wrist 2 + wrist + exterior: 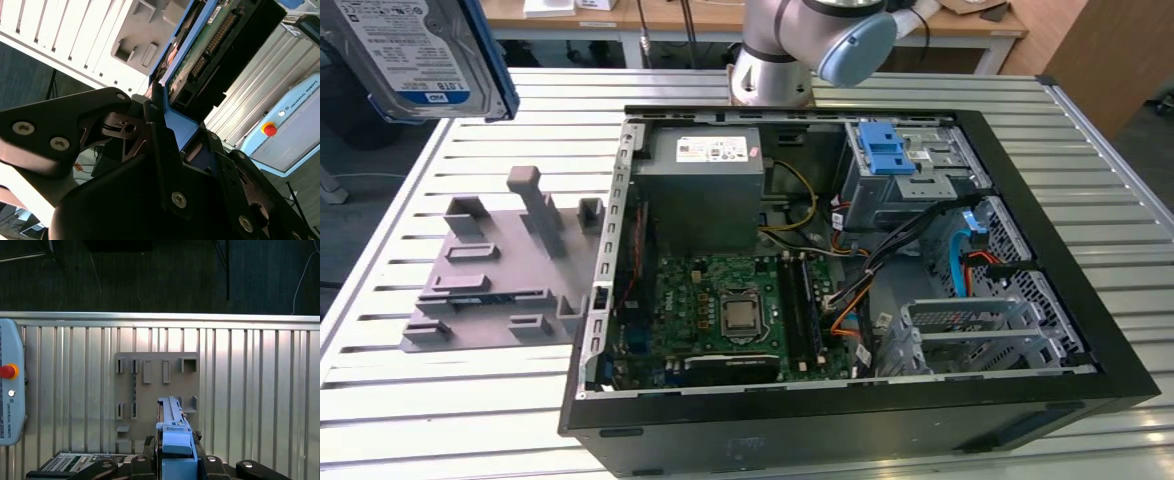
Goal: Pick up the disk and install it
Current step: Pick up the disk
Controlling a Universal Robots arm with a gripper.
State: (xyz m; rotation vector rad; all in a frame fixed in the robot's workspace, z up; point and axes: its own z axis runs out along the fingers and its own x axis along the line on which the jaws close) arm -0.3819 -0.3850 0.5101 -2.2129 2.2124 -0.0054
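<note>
Exterior view: the disk (414,55) hangs in the air at the exterior view's upper left, above the slatted surface (454,400) and clear of the grey slotted holder (500,265). Beside that holder lies the open computer case (1067,400), holding a power supply (707,190), a motherboard (734,310), cables (947,250) and a drive bay (907,165) with a blue latch. In the second wrist view the claw (181,129) seems pinched on the disk's blue rail.

Gripper (172,117) clamped on the disk (200,56) (gripped at one end), arm base (771,60) upright
</note>
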